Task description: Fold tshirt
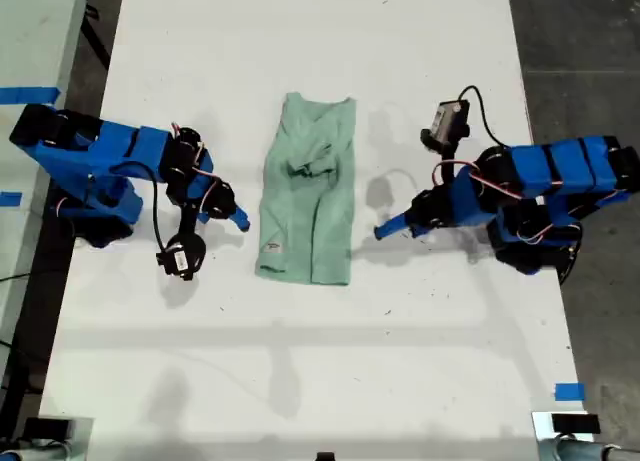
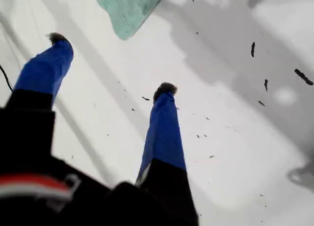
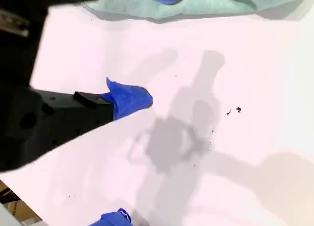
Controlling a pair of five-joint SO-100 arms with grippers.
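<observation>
The mint-green tshirt (image 1: 310, 196) lies on the white table (image 1: 300, 381), folded into a narrow upright strip with a rumpled middle. A small white tag (image 1: 272, 248) shows near its lower edge on the exterior view's left. My first gripper (image 1: 385, 229) is at the exterior view's right, just off the shirt's lower corner. It stands open (image 2: 113, 64) over bare table, a tshirt corner (image 2: 127, 10) ahead of it. My second gripper (image 1: 240, 219) is at the exterior view's left, close to the shirt's long edge (image 3: 221, 5). Its blue fingers (image 3: 132, 99) stand wide apart and hold nothing.
Grey arm shadows (image 1: 380, 196) fall on the table beside the shirt at the exterior view's right. Blue tape marks sit at the table's lower corner (image 1: 570, 391) on that side and off the table at the exterior view's left (image 1: 25, 94). Dark floor (image 1: 580, 41) borders the table.
</observation>
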